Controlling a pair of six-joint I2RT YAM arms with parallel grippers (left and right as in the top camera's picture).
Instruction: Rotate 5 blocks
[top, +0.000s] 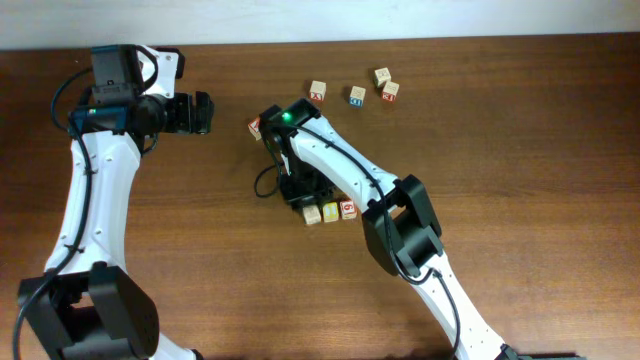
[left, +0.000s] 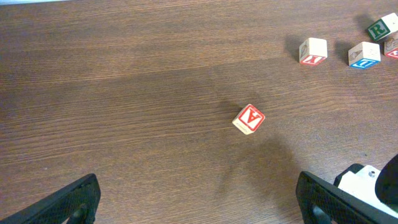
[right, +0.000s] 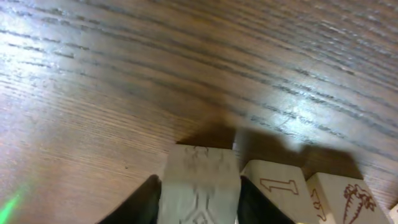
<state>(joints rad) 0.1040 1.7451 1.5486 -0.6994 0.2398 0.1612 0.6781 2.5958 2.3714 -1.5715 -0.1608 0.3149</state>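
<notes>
My right gripper is opening around a pale wooden block, one dark finger at each side. It stands at the left end of a row, next to a block marked "1" and a palm-tree-marked block. From overhead, the block at the right gripper's fingertips shows, and two more row blocks lie beside it. A red "A" block lies alone. A red "I" block, a green "R" block and a red-marked block sit at the back. My left gripper hangs open and holds nothing.
A blue-marked cube sits among the back blocks. The right arm stretches from the front right across the table middle. The left arm stands along the left side. The dark wood table ends at a white back edge.
</notes>
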